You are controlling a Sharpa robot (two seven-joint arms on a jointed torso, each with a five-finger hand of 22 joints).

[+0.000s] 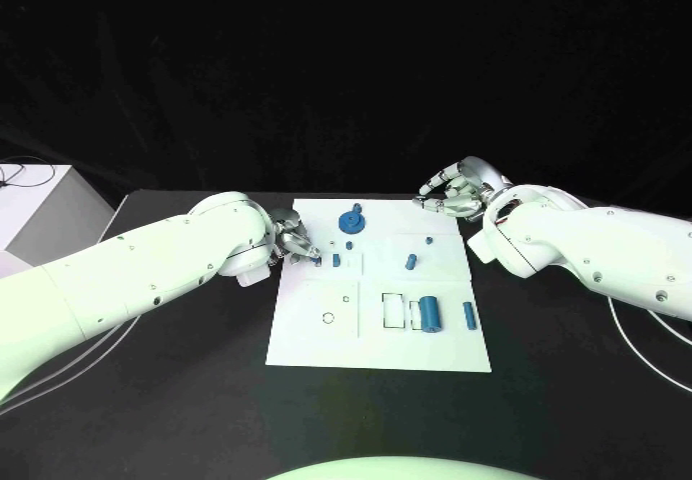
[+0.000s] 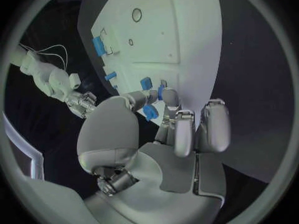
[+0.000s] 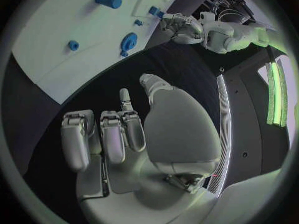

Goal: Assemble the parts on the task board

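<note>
The white task board (image 1: 378, 345) lies mid-table. On it are a blue gear (image 1: 352, 219), a thick blue cylinder (image 1: 427, 312), a slim blue bar (image 1: 469, 314) and short pegs (image 1: 410, 262). My left hand (image 1: 296, 243) hovers at the board's left edge and pinches a small blue part (image 2: 149, 112) between thumb and finger, close to a standing peg (image 1: 336, 260). My right hand (image 1: 454, 192) hangs off the board's far right corner, fingers loosely bent with nothing in them. The right wrist view shows the gear (image 3: 129, 41) and cylinder (image 3: 107, 0) beyond its fingers (image 3: 113, 137).
A white box (image 1: 36, 215) with cables stands at the table's far left. Black rectangular outlines (image 1: 392, 310) and a small ring hole (image 1: 329, 318) mark the board's near half. Black table surrounds the board on all sides.
</note>
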